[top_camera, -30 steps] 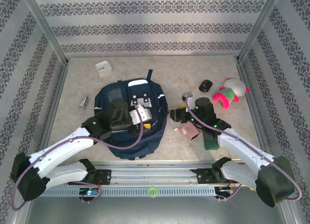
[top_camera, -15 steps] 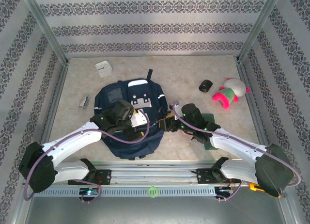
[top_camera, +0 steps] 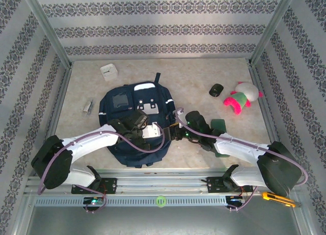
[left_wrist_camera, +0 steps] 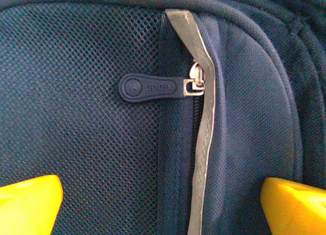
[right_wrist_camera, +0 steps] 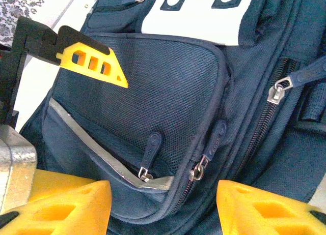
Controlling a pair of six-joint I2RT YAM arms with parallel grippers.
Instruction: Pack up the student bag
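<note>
Marbled tabletop [top_camera: 204,75]. Student bag [top_camera: 109,113] lies flat at 7 o'clock. Left gripper [left_wrist_camera: 163,202] spread wide over zipper pull [left_wrist_camera: 153,87]; right gripper [right_wrist_camera: 163,207] half-spread, empty. Plush toy [top_camera: 242,97] at 2 o'clock unpacked; packing looks barely begun.

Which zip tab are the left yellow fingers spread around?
The dark blue tab lying on the mesh, beside the pale stripe; the student bag's other tabs sit on outer zips.

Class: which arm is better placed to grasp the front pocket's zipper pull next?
Likely left: the left end effector, open, hovers close over the backpack, zipper pull between its fingers. The right end effector stands farther back, beside it.
</note>
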